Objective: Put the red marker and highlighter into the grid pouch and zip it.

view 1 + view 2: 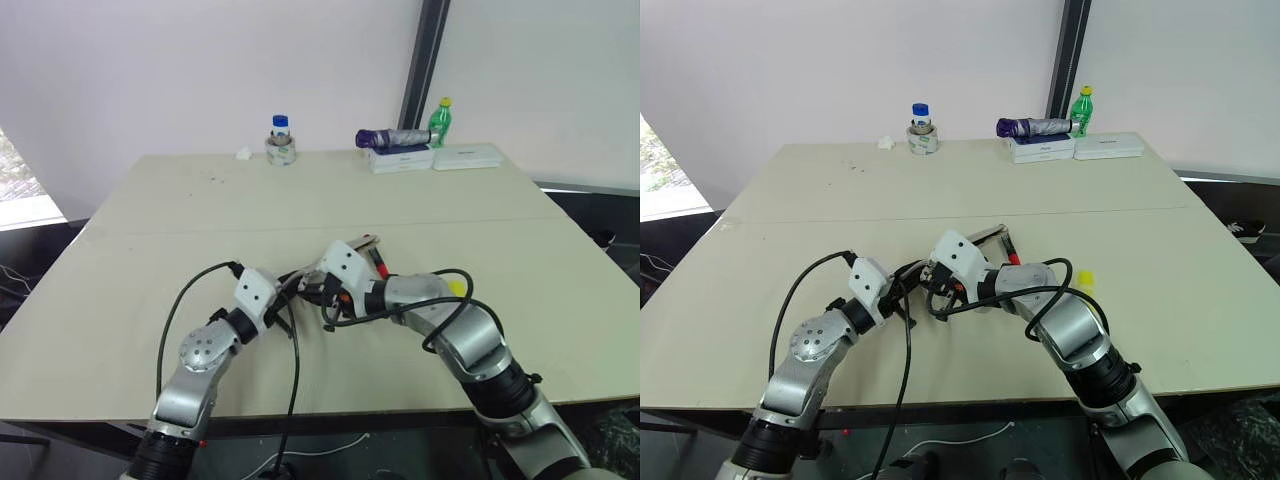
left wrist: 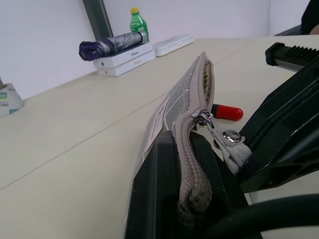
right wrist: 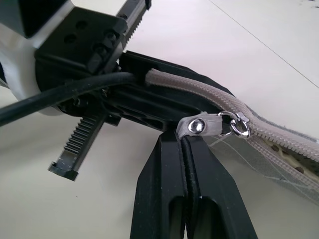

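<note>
Near the middle of the pale table (image 1: 150, 300) the two arms meet over the grid pouch (image 2: 187, 94), which stands on its long edge rather than lying flat. The left pincer (image 2: 182, 164) is clamped on the near end of the pouch, its black fingers (image 2: 154, 189) pressed against the fabric on either side of the zip seam. The right pincer (image 3: 185, 142) is closed on the pale zip pull (image 3: 204, 125), with the metal slider just past its fingertips; beyond the slider the zip teeth stand apart, so that stretch of the pouch is open. The red cap end of the red marker (image 2: 227, 112) lies on the table just beside the pouch, on the side of the right arm. A patch of bright yellow, the highlighter (image 1: 1085, 279), lies on the table close by the right forearm. Along the far edge stand a green bottle (image 1: 440, 122), three white boxes (image 1: 400, 158), a folded purple umbrella (image 1: 390, 138) on one box, and a small jar (image 1: 280, 140).
</note>
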You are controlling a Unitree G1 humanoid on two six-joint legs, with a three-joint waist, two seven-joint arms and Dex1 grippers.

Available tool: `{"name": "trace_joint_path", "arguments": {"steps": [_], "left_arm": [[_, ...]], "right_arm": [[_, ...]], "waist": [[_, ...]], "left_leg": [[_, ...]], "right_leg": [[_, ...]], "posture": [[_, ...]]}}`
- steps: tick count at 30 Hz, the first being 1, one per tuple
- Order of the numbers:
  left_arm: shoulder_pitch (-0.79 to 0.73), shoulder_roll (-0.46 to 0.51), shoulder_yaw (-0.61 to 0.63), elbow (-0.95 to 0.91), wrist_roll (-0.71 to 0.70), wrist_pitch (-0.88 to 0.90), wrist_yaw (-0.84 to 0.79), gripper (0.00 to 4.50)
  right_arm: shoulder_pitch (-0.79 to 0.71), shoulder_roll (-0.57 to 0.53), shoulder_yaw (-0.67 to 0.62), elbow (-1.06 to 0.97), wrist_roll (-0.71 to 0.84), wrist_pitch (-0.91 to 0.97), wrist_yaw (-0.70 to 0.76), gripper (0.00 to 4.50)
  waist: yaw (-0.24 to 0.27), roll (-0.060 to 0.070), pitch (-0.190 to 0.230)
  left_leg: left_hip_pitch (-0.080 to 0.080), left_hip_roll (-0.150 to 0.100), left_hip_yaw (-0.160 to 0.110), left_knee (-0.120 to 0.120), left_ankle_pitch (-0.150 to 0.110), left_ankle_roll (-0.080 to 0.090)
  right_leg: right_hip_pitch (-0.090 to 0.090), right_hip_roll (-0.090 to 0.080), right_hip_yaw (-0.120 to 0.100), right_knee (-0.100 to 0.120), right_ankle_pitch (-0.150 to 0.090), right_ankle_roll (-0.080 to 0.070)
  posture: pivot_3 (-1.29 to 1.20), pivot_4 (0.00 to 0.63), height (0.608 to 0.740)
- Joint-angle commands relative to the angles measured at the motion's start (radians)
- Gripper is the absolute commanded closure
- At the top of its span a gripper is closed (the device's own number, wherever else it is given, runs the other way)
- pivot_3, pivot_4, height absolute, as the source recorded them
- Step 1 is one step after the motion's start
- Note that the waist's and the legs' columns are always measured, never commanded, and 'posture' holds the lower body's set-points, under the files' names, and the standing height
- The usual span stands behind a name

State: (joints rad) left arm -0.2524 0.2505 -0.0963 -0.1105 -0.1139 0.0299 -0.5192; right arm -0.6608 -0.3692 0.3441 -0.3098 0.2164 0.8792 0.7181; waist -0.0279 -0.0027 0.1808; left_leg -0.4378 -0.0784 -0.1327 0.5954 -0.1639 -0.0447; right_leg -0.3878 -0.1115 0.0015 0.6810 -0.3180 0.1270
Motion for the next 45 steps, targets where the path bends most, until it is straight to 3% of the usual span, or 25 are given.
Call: {"name": "trace_joint_path", "arguments": {"steps": [1, 3, 5, 11, 19, 27, 30, 35, 38, 42, 45], "left_arm": [[-0.038, -0.019, -0.001, 0.005, 0.012, -0.009, 0.034, 4.5], [-0.037, -0.022, 0.005, -0.004, 0.007, -0.003, 0.035, 4.5], [-0.028, -0.013, 0.016, -0.024, -0.002, 0.004, 0.029, 4.5], [-0.014, 0.024, 0.044, -0.045, -0.015, 0.013, 0.03, 4.5], [-0.022, 0.058, 0.078, -0.016, -0.008, 0.003, 0.042, 4.5], [-0.031, 0.06, 0.066, 0.0, 0.001, -0.01, 0.046, 4.5], [-0.033, 0.058, 0.063, 0.003, 0.004, -0.014, 0.05, 4.5], [-0.038, 0.058, 0.063, 0.007, 0.003, -0.018, 0.052, 4.5], [-0.041, 0.058, 0.059, 0.009, -0.003, -0.018, 0.042, 4.5], [-0.045, 0.058, 0.047, 0.005, -0.024, -0.014, 0.008, 4.5], [-0.051, 0.054, 0.036, 0.01, -0.031, -0.016, -0.016, 4.5]], "right_arm": [[-0.019, 0.029, 0.044, -0.081, 0.042, -0.017, 0.036, 4.47], [-0.026, 0.018, 0.015, -0.055, 0.028, -0.021, 0.022, 4.47], [-0.029, -0.026, -0.04, -0.035, 0.027, -0.018, 0.029, 3.91], [-0.007, -0.11, -0.137, 0.048, -0.026, -0.045, -0.044, 1.05], [-0.013, -0.058, -0.286, 0.392, -0.116, -0.137, -0.302, 1.05], [-0.058, 0.047, -0.333, 0.612, -0.118, -0.274, -0.384, 1.05], [-0.073, 0.06, -0.342, 0.648, -0.11, -0.3, -0.383, 1.9], [-0.068, 0.027, -0.342, 0.602, -0.112, -0.285, -0.359, 4.31], [-0.038, -0.047, -0.329, 0.508, -0.117, -0.253, -0.3, 4.31], [0.087, -0.33, -0.254, 0.27, -0.158, -0.325, -0.058, 4.31], [0.149, -0.443, -0.294, 0.171, -0.114, -0.381, 0.051, 4.31]], "waist": [[0.004, 0.0, 0.0], [0.008, 0.0, 0.0], [0.011, 0.0, 0.0], [0.014, 0.0, 0.0], [0.01, 0.0, 0.0], [0.008, 0.0, 0.0], [0.009, 0.0, 0.0], [0.009, 0.0, 0.0], [0.012, 0.0, 0.0], [0.02, 0.0, 0.0], [0.007, 0.0, 0.0]], "left_leg": [[0.0, 0.0, 0.0, 0.0, 0.0, 0.0], [0.0, 0.0, 0.0, 0.0, 0.0, 0.0], [0.0, 0.0, 0.0, 0.0, 0.0, 0.0], [-0.001, 0.0, 0.0, 0.001, 0.0, 0.0], [-0.001, 0.0, 0.001, 0.0, 0.0, 0.0], [-0.001, 0.0, 0.001, 0.0, 0.0, 0.0], [-0.001, 0.0, 0.001, 0.0, 0.0, 0.0], [-0.001, 0.0, 0.001, 0.0, 0.0, 0.0], [-0.001, 0.0, 0.001, 0.0, 0.0, 0.0], [-0.004, -0.002, 0.0, 0.001, 0.0, 0.0], [-0.004, -0.002, 0.001, 0.001, 0.0, 0.001]], "right_leg": [[0.0, 0.0, 0.0, 0.0, 0.0, 0.0], [0.0, 0.0, 0.0, 0.0, 0.0, 0.0], [0.0, 0.0, 0.0, 0.0, 0.0, 0.0], [0.0, 0.0, 0.0, 0.0, 0.0, 0.0], [0.0, 0.0, 0.0, 0.0, 0.0, 0.0], [-0.001, 0.0, 0.0, 0.0, 0.0, 0.0], [0.0, 0.0, 0.0, 0.0, 0.0, 0.0], [0.0, 0.001, 0.0, 0.0, 0.0, 0.0], [0.0, 0.001, 0.0, 0.0, 0.0, 0.0], [-0.001, -0.001, -0.001, -0.002, -0.001, 0.001], [-0.001, -0.001, -0.001, -0.002, -0.001, 0.001]], "posture": [[0.0, 0.15, 0.736], [0.0, 0.15, 0.736], [0.0, 0.15, 0.736], [0.0, 0.15, 0.736], [0.0, 0.15, 0.736], [0.0, 0.15, 0.736], [0.0, 0.15, 0.736], [0.0, 0.15, 0.736], [0.0, 0.15, 0.736], [0.0, 0.15, 0.736], [0.0, 0.15, 0.736]]}}
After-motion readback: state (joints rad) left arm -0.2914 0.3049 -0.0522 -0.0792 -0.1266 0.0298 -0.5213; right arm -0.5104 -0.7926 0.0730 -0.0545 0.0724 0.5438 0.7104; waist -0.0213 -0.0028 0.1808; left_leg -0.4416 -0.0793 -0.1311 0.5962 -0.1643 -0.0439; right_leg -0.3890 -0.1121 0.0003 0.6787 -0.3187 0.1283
